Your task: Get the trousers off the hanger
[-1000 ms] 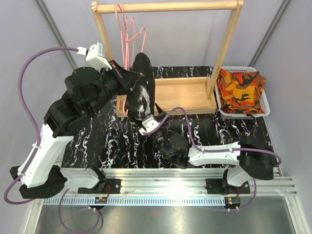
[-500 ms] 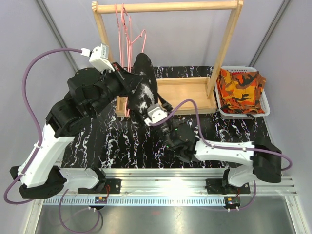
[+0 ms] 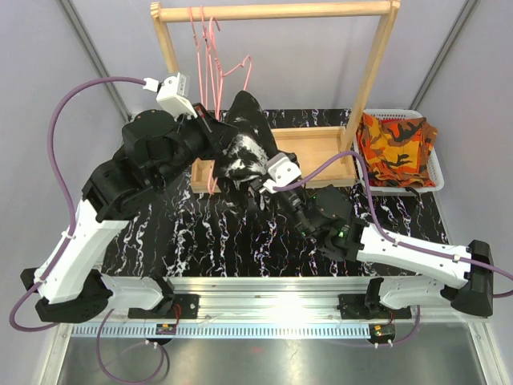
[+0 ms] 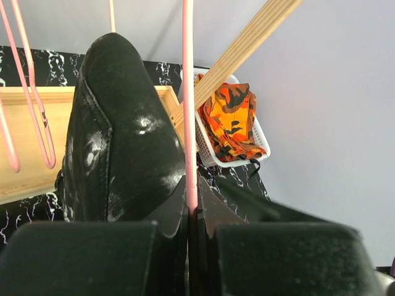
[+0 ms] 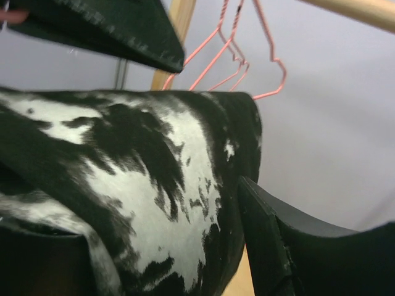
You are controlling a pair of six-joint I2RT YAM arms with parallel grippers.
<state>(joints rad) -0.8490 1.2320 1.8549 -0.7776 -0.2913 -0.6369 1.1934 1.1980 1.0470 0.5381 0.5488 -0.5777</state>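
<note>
The black trousers with white speckles (image 3: 244, 148) hang folded over a pink hanger (image 3: 240, 70) in front of the wooden rack. My left gripper (image 3: 215, 128) is shut on the hanger's wire (image 4: 189, 123), with the trousers (image 4: 123, 135) just left of it. My right gripper (image 3: 258, 192) is part open around the lower part of the trousers (image 5: 154, 172), which fill the space between its fingers (image 5: 265, 246). The camouflage trousers (image 3: 395, 148) lie in the white basket (image 3: 437, 172) at the right and also show in the left wrist view (image 4: 231, 126). The red trousers are out of view.
The wooden rack has a top rail (image 3: 272, 11), two posts and a base tray (image 3: 313, 152). Two more bare pink hangers (image 3: 200, 48) hang on the rail at the left. The black marbled mat (image 3: 192, 233) covers the table.
My right arm has reached up and to the right and closed partway around the speckled trousers. The trousers and hanger have swung right. My left gripper still holds the hanger.
</note>
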